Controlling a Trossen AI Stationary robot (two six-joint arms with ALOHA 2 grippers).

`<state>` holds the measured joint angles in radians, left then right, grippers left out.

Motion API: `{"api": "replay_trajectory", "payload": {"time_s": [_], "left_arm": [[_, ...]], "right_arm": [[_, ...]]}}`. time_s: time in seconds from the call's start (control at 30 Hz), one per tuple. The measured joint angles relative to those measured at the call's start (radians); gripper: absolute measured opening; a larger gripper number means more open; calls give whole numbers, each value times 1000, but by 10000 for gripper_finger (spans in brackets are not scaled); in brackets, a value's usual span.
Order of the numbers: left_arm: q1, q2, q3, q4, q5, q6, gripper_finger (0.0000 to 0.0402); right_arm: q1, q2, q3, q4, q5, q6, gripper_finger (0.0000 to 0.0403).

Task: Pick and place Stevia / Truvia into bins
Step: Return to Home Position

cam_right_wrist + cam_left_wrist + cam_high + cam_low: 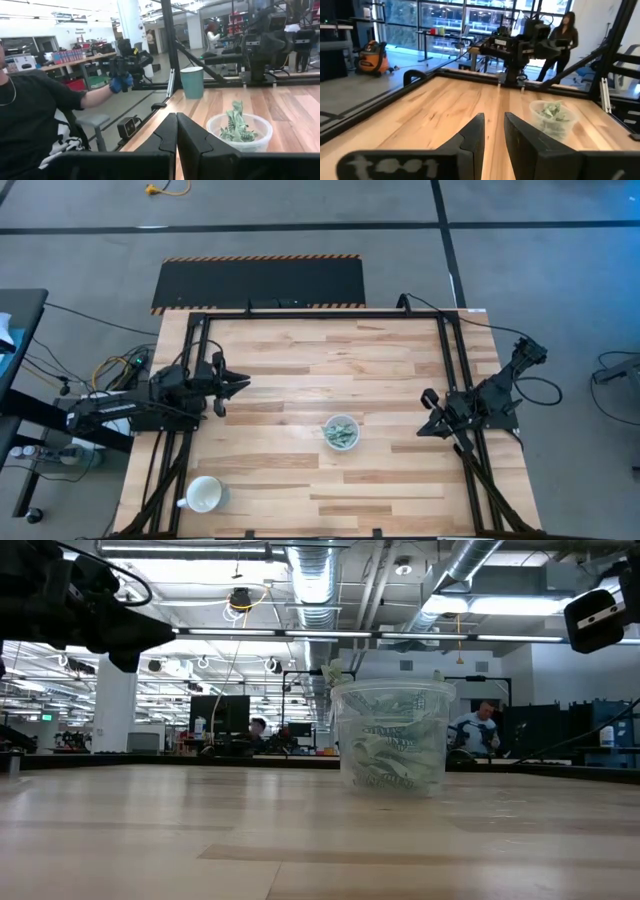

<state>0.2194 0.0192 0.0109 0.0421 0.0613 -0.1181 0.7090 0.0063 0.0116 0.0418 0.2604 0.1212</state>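
The wooden desk (300, 360) takes up most of what I can see, and its bare boards show no loose sachets anywhere.

The 2 arms sit at opposite sides. The left tool (238, 387) hangs over the left part of the desk, pointing inward. From its own camera the left tool (493, 119) has its fingers slightly apart, with nothing between them. The right tool (427, 415) is over the right part, well apart from the cup. Its own view shows the right tool (176, 116) with fingers pressed nearly together, also empty.

The white mug (204, 496) stands alone near the front left corner.

The clear cup (326, 430) stands upright between the 2 arms, nearer the right one. The Stevia sachets (342, 435) are heaped inside it. From desk level the cup (392, 687) looks well filled, and the sachets (395, 755) lie crumpled against its wall. At least 1 pokes above the rim in the right wrist view (235, 109).

To my eye the sorting is finished and only parking the arms remains, so the trouble would come from the cup itself. It looks light and thin, and a low sweep by either arm could knock it over and scatter the lot. The sachet standing proud of the rim could also flip out at a small jolt.
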Motion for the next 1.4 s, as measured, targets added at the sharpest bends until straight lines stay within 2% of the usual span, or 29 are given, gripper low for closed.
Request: {"api": "replay_trajectory", "payload": {"time_s": [0.1, 0.33, 0.43, 0.6, 0.7, 0.77, 0.87, 0.93, 1.0, 1.13, 1.3, 1.4], "left_arm": [[0, 12, 0, -1, -4, -2, 61], [0, 13, 0, -4, -21, -5, 61], [0, 13, -1, -4, -21, -5, 61], [0, 13, -1, -5, -21, -6, 61], [0, 13, -1, -5, -21, -6, 61], [0, 13, -1, -5, -21, -6, 61], [0, 13, -1, -6, -21, -6, 61], [0, 13, -1, -6, -21, -6, 61], [0, 13, -2, -6, -21, -6, 61], [0, 13, -2, -6, -21, -6, 61], [0, 13, -2, -6, -21, -6, 61], [0, 13, -2, -6, -21, -6, 61]], "right_arm": [[0, 0, 0, 0, 0, -58, 0], [0, 0, 0, -1, 2, -544, 0], [0, 0, 0, -2, 2, -642, 0], [0, 0, 0, -2, 2, -639, 0], [2, 0, 0, 3, 16, -538, 0], [-10, 0, 1, 10, 136, -434, 0], [-59, 0, 1, 15, 420, -243, 0], [-103, 0, 1, 10, 531, -183, 0], [-144, 0, 1, 11, 517, -210, 0], [-224, 0, 1, 15, 385, -288, 0], [-347, 0, 1, 16, 354, -240, 0], [-427, 0, 1, 15, 240, -220, 0]]}}
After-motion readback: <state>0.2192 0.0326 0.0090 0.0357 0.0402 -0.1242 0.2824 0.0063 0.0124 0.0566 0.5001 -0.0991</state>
